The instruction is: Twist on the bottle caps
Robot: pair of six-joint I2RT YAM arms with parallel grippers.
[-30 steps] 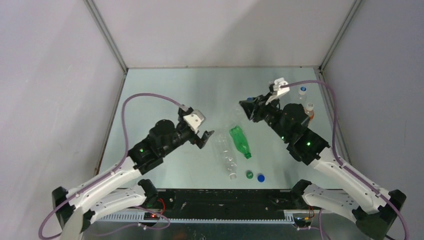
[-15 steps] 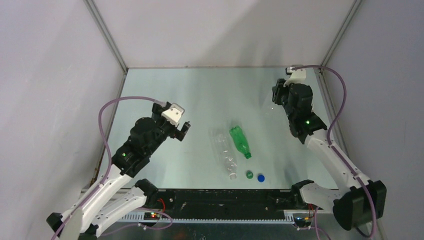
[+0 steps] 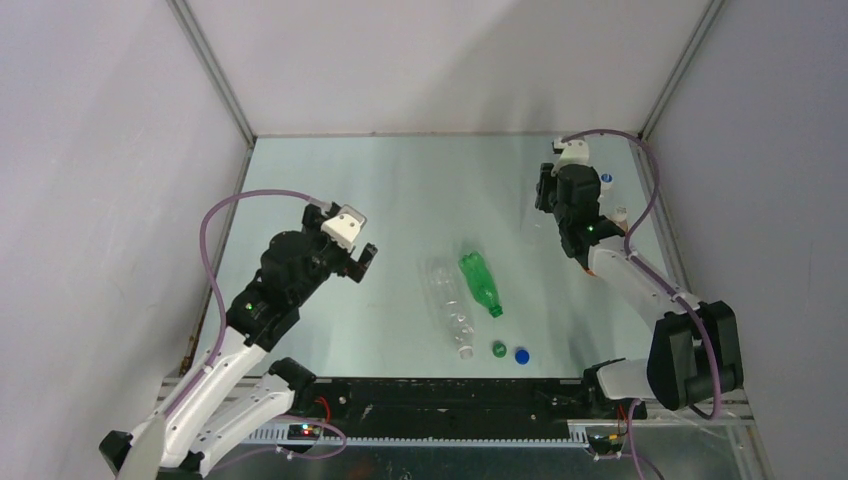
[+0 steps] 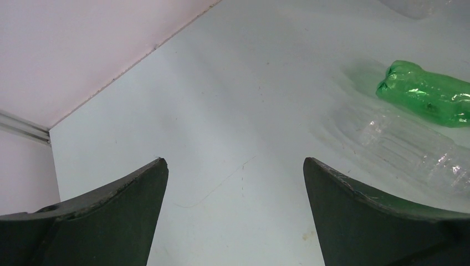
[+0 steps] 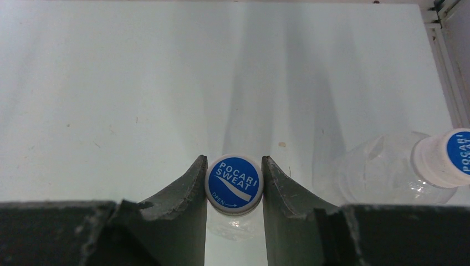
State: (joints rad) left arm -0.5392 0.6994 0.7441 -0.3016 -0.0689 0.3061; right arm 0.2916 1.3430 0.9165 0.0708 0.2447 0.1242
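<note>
My right gripper (image 5: 233, 162) is shut on a white-and-blue bottle cap (image 5: 234, 183) printed POCARI SWEAT, which sits atop a clear bottle (image 5: 237, 226) seen from above. In the top view this gripper (image 3: 547, 198) points nearly level over the table's far right. My left gripper (image 4: 234, 162) hangs open over bare table, left of centre (image 3: 365, 258). A green bottle (image 3: 480, 283) and a clear bottle (image 3: 450, 310) lie side by side mid-table. A green cap (image 3: 498, 349) and a solid blue cap (image 3: 521, 354) lie loose near the front edge.
A second clear bottle (image 5: 388, 172) with a white-and-blue cap (image 5: 450, 157) stands just right of my right gripper. Another bottle with a plain white cap (image 3: 620, 213) stands by the right wall. Walls close the table at the left, back and right.
The right arm swung from mid-table to the far right corner and now points nearly level. The left arm drew back leftward, away from the lying bottles, and stayed open.
</note>
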